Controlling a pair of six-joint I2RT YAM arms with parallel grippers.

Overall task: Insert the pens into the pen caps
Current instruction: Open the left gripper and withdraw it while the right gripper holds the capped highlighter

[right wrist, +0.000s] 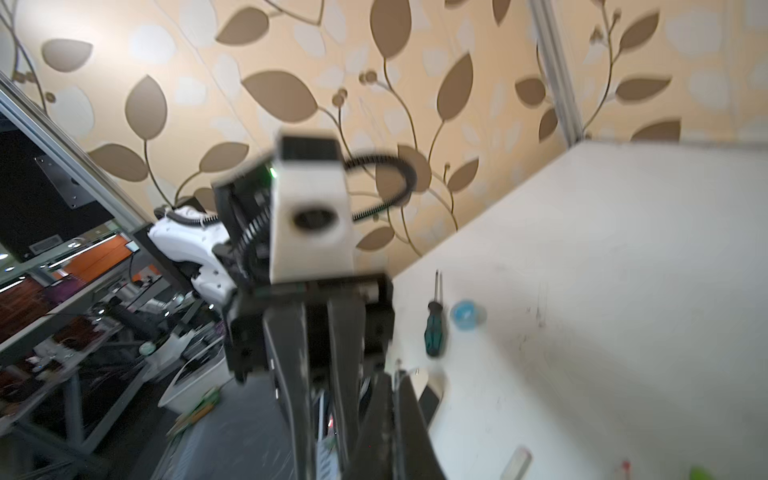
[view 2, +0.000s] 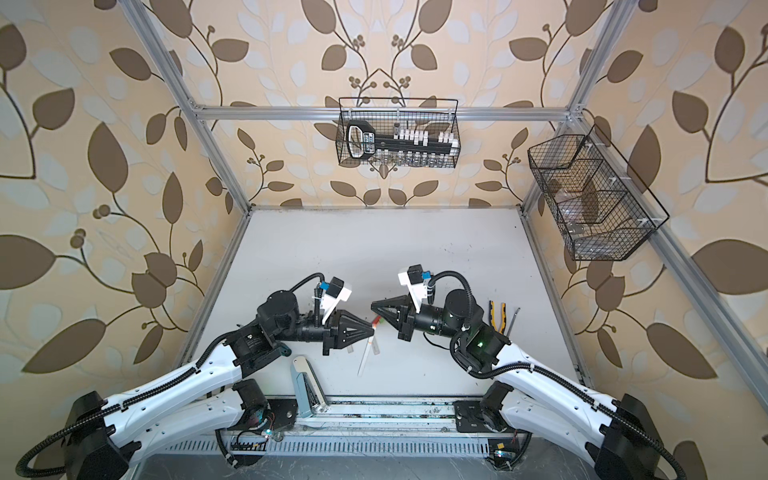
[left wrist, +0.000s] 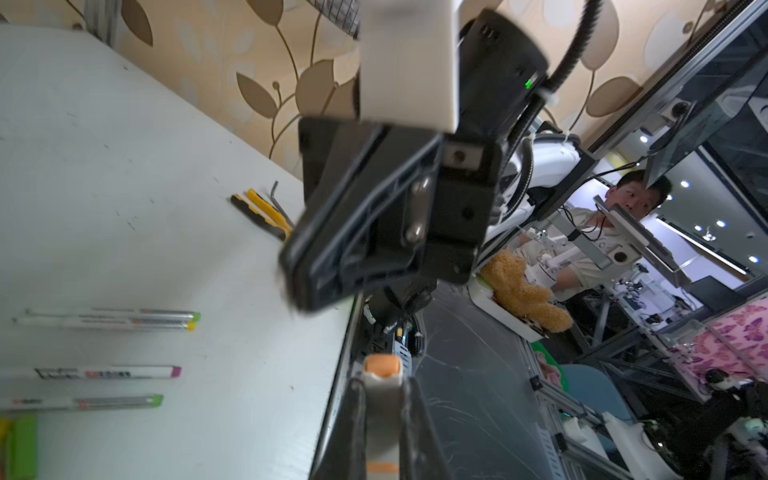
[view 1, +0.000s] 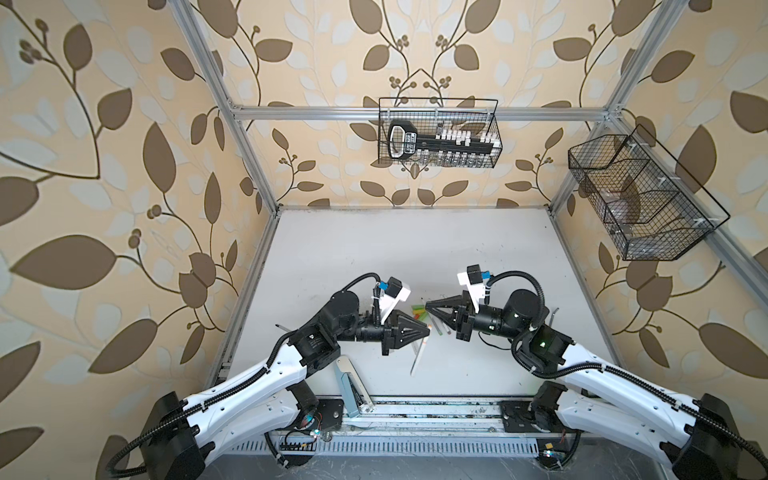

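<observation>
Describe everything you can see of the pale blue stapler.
The stapler is pale blue and plastic-looking, with a cream-beige strip along it ending in a rounded far tip. It lies low at the table's front edge, its near end over the front rail, its far end angled slightly left. The left arm passes close beside it; nothing rests on it.

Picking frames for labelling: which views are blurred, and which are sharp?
Right wrist view: motion-blurred throughout, even the screwdriver. Left wrist view: the pens fairly sharp; the orange-tipped pen up close is soft. Both top views: sharp, evenly lit, wide-angle bending at the edges.
</observation>
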